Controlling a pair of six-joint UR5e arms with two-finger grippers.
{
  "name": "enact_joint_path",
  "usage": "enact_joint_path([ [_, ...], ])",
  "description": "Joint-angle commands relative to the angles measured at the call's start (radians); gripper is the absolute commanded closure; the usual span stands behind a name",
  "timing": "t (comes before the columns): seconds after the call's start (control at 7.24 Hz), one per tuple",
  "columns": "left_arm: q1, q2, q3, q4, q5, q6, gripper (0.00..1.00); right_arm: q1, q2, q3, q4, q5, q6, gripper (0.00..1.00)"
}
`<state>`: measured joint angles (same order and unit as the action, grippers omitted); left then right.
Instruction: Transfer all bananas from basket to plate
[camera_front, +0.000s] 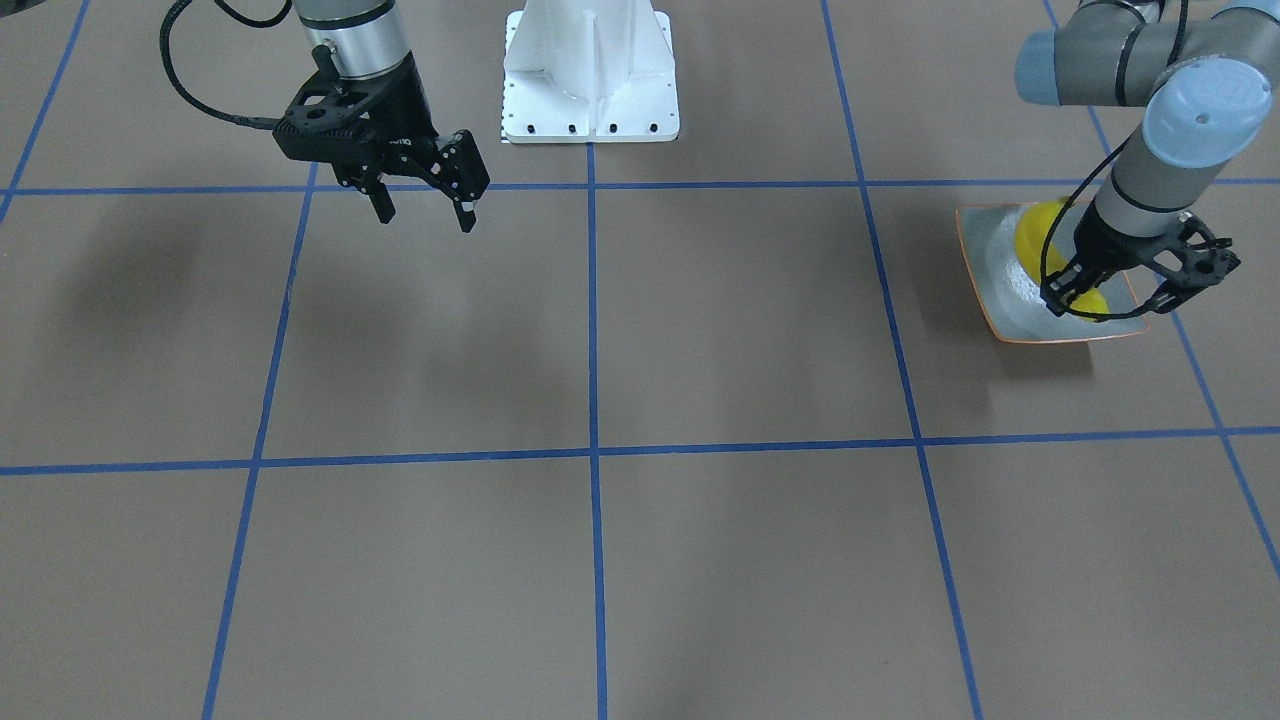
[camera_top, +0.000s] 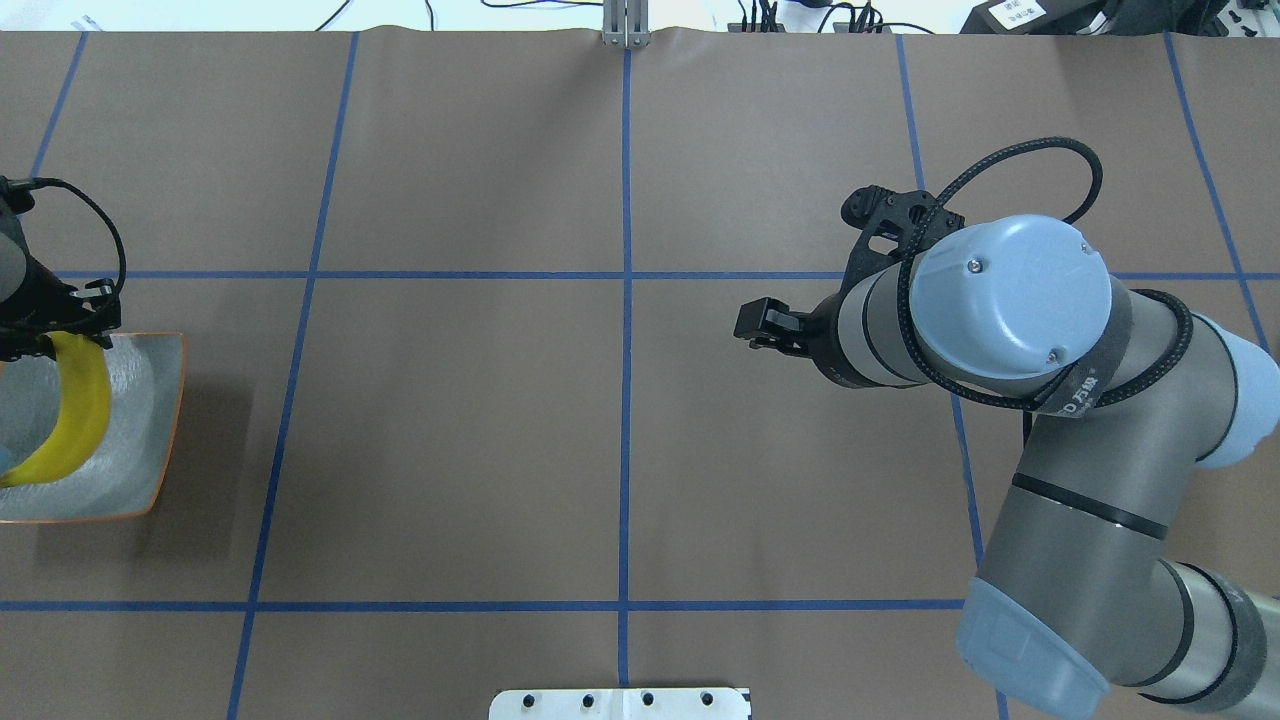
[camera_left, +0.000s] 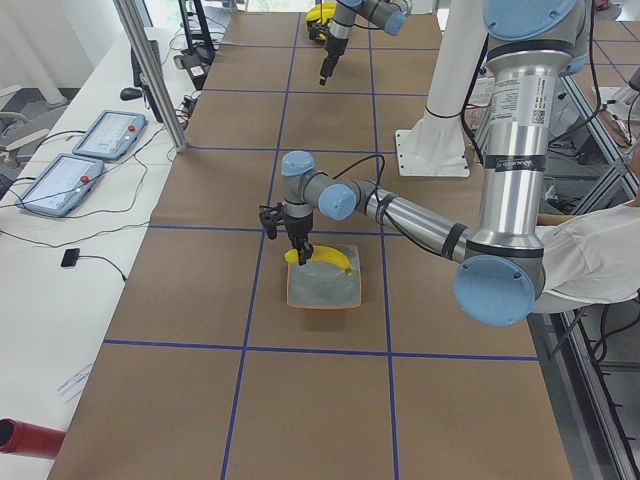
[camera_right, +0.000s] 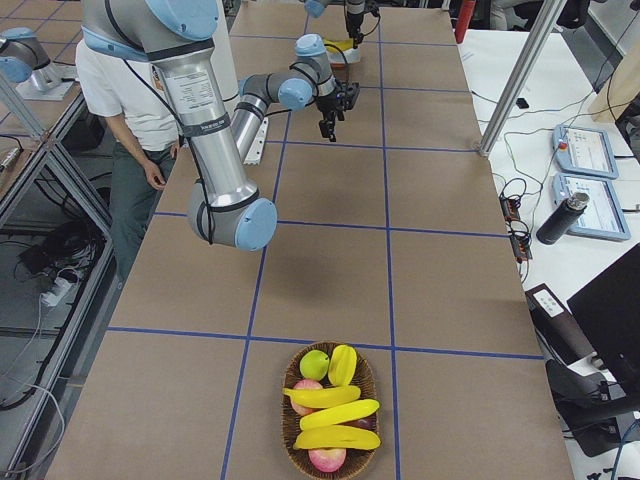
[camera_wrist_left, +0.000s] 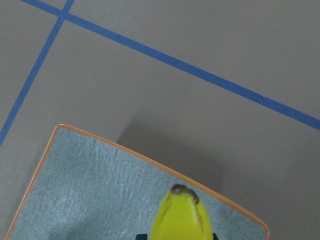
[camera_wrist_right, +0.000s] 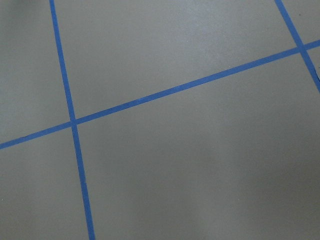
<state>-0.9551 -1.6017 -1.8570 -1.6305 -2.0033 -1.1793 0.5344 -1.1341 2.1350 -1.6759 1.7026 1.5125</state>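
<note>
My left gripper (camera_front: 1076, 298) is shut on one end of a yellow banana (camera_front: 1034, 236) that hangs above the square grey plate (camera_front: 1000, 275) with an orange rim. Overhead, that banana (camera_top: 80, 410) curves over the plate (camera_top: 150, 420) at the table's left edge. In the left wrist view its dark tip points up from the banana (camera_wrist_left: 182, 220) between my fingers, over the plate (camera_wrist_left: 90, 185). My right gripper (camera_front: 425, 208) hangs open and empty above bare table. At the table's other end the basket (camera_right: 290, 440) holds three more bananas (camera_right: 340, 413).
Apples, such as a green one (camera_right: 315, 362), and another yellow fruit (camera_right: 342, 365) share the basket. The white robot base (camera_front: 590, 80) stands at the table's edge. A person (camera_right: 120, 130) stands beside the table. An aluminium post (camera_left: 150, 70) rises at the far side.
</note>
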Motion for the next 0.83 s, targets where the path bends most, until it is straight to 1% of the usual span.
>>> enact_joint_path([
  [0.0,-0.03,0.0,0.038,0.003,0.012,0.125,1.0,-0.002,0.004,-0.017,0.004,0.0,0.0,0.0],
  [0.28,-0.028,0.003,0.077,0.0,0.023,0.133,1.0,-0.004,0.005,-0.021,0.004,-0.001,0.0,0.0],
  [0.41,-0.027,-0.001,0.109,-0.005,0.049,0.135,1.0,-0.004,0.005,-0.024,0.004,-0.003,0.0,0.0],
  [0.55,-0.027,-0.003,0.104,-0.003,0.066,0.135,1.0,-0.004,0.005,-0.021,0.004,-0.003,0.0,0.0],
  [0.69,-0.027,-0.003,0.104,-0.005,0.064,0.136,0.64,-0.004,0.007,-0.021,0.004,-0.003,0.0,0.0],
])
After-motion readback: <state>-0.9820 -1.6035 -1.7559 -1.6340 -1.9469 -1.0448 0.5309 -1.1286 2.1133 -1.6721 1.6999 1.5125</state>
